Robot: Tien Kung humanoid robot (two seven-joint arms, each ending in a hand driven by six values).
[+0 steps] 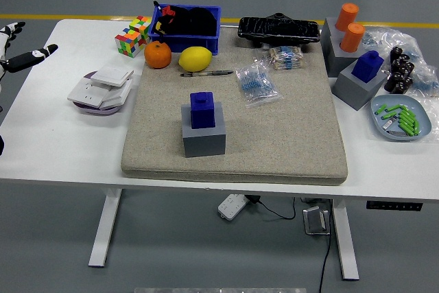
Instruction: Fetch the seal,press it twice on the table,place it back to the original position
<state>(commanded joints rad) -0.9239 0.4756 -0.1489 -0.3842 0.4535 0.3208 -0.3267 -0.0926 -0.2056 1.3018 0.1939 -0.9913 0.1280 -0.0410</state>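
A dark blue seal (202, 110) stands upright in a grey block holder (204, 135) on the beige felt mat (274, 135), left of the mat's middle. My left hand (17, 49) shows only at the far left edge, above the table's left end, well away from the seal; its black-and-white fingers (34, 57) are spread and hold nothing. My right hand does not appear in the head view.
A second blue seal in a grey holder (362, 80) and two orange seals (350, 27) stand at the right. A pen (207, 73), lemon (195, 58) and bagged parts lie on the mat; an orange (158, 54), blue bin (186, 29), puzzle cube (132, 36) and white socket stack (103, 87) are by its left and back edges.
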